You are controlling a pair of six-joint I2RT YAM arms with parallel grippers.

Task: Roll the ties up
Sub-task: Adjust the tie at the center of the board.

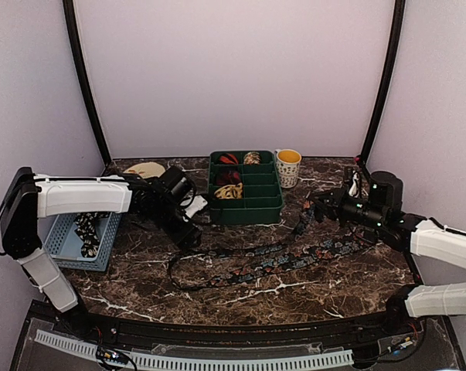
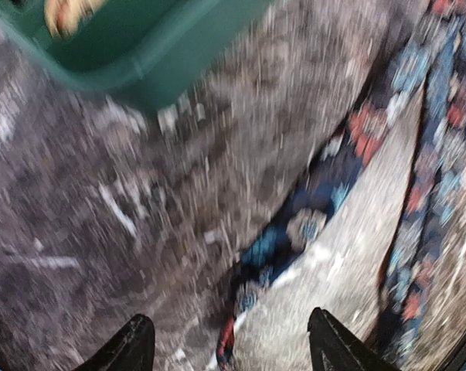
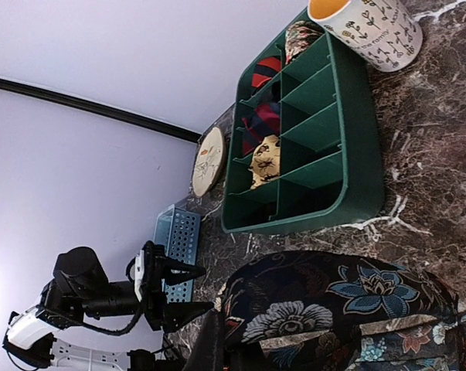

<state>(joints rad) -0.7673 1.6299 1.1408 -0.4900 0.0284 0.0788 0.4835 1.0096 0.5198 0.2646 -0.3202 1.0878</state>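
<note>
A long dark floral fabric necktie (image 1: 294, 259), limp and likely slippery, lies doubled across the marble worktop (image 1: 333, 297). The right end effector (image 1: 316, 212) clamps its right end. The left end effector (image 2: 233, 352) gapes above the left end, best pinched flat.

A dark brown marble-patterned desk (image 1: 294, 294) with white veins carries everything. Toward its back middle stands a green plastic organizer tray (image 1: 248, 215), split by dividers into two rows of compartments. Just beside the tray's far right corner a mug (image 1: 287, 168) stands upright, white with small dark flower drawings and yellow inside. A round cream plate (image 1: 144, 170) with a faint drawing lies at the back left, near the wall. A light blue perforated basket (image 1: 62, 239) sits at the desk's left edge. A white slotted cable duct (image 1: 194, 359) runs along the near edge. Pale lavender walls (image 1: 233, 77) enclose the desk, with black poles (image 1: 86, 93) rising at the back corners.
</note>
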